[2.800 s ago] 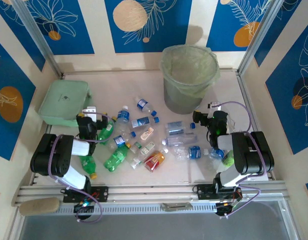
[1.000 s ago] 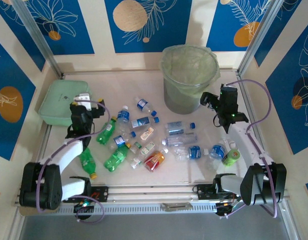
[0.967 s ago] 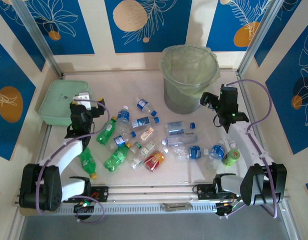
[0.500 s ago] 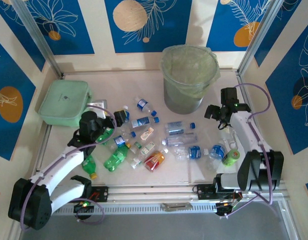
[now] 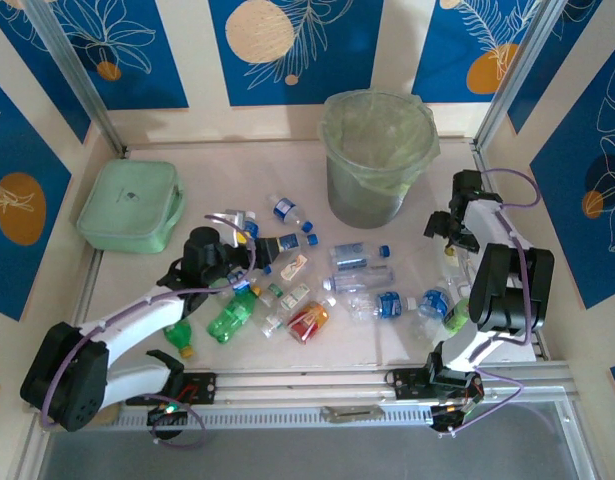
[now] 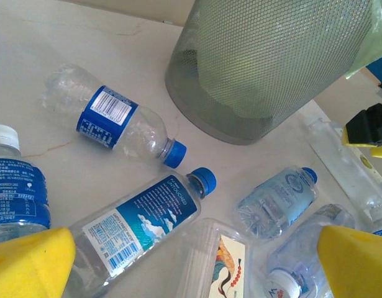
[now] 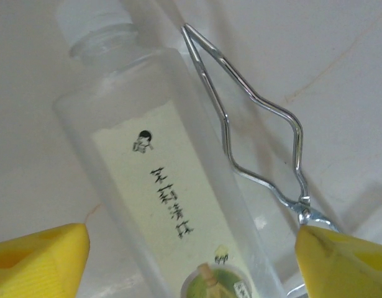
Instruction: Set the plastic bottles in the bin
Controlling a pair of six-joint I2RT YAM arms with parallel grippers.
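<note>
From above, the bin (image 5: 377, 165) stands far and right of centre, with bottles (image 5: 307, 285) strewn nearer. The left gripper (image 5: 245, 238) is among them; the right gripper (image 5: 449, 240) is beside the bin. Left wrist view: jaws wide, empty, straddling a blue-labelled bottle (image 6: 138, 233). Right wrist view: jaws apart around a frosted bottle (image 7: 166, 186), gripping nothing, with a wire clip (image 7: 262, 124) beside it.

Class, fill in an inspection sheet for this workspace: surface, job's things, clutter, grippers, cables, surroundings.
Surface: pale table, no spills seen.
Job's things: plastic bottles lie scattered mid-table; bin upright at the far side, bag-lined.
Clutter: mint-green case far left; wire clip beside a square bottle.
Grippers: left gripper open above bottles; right gripper open, straddling the square bottle.
Cables: purple cables loop along both arms.
Surroundings: blue-and-cream patterned walls.
</note>
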